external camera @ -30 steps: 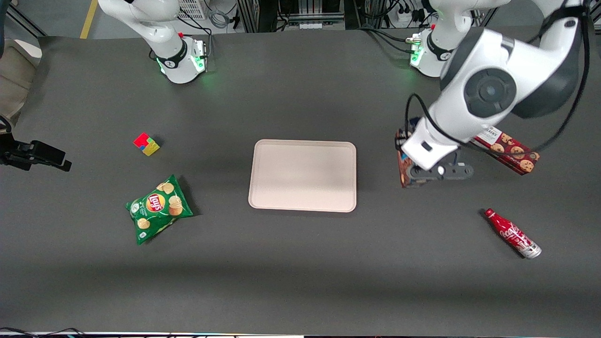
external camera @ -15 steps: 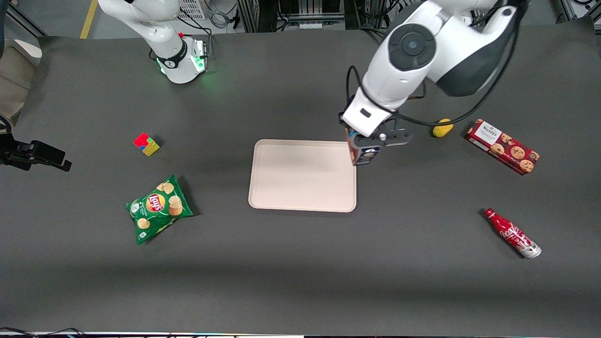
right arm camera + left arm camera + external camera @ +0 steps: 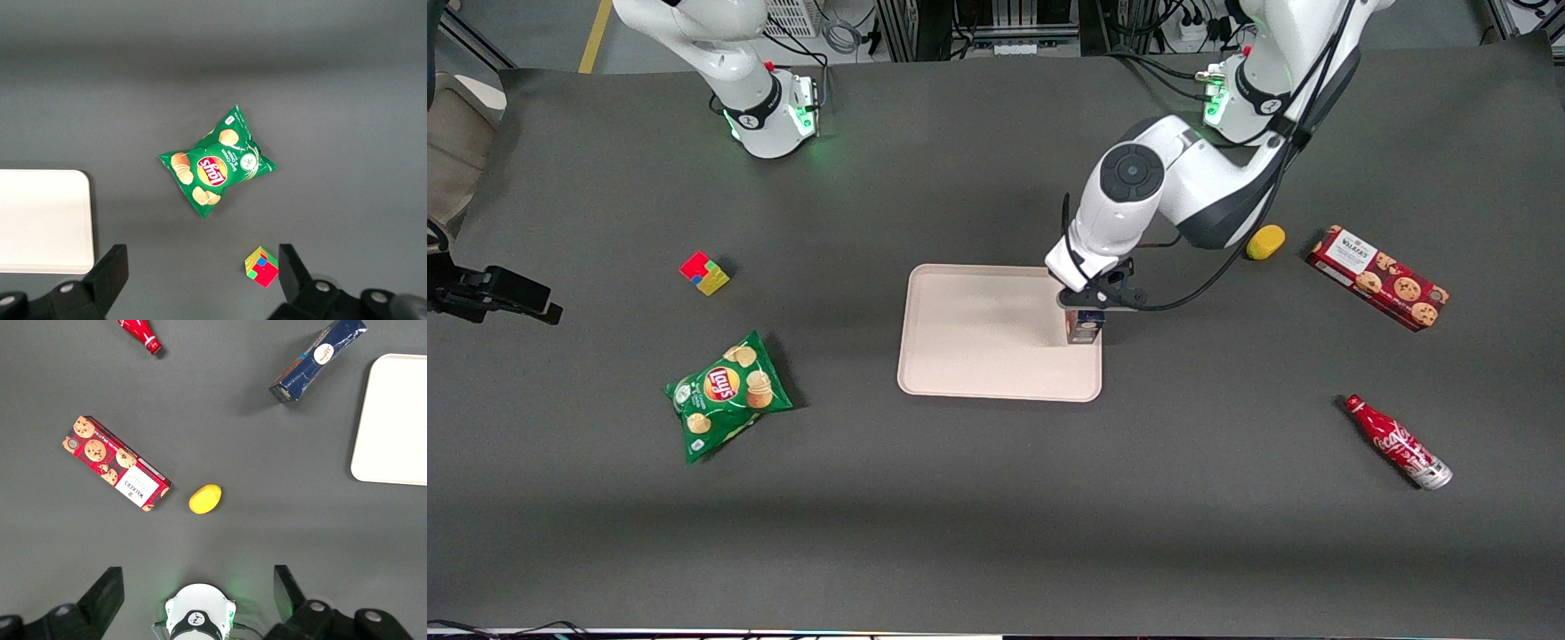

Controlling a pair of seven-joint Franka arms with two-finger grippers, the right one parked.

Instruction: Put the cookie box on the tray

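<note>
Cookie box (image 3: 1083,329) lying flat at the tray (image 3: 978,356)
Slim dark navy carton, lying on its side, one end over the tray, pinched by the gripper (image 3: 1089,307).

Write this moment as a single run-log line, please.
step: placing | gripper: over tray, at its working-arm end, atop cookie box | cookie box: lying flat under gripper | resting on tray: cannot tell

gripper (image 3: 1087,307) atop flat-lying cookie box (image 3: 1083,331) at tray (image 3: 978,329) edge | tray floor open toward parked arm's end | working arm's end: lemon (image 3: 1265,242), red carton (image 3: 1376,277), bottle (image 3: 1396,442), well apart
</note>
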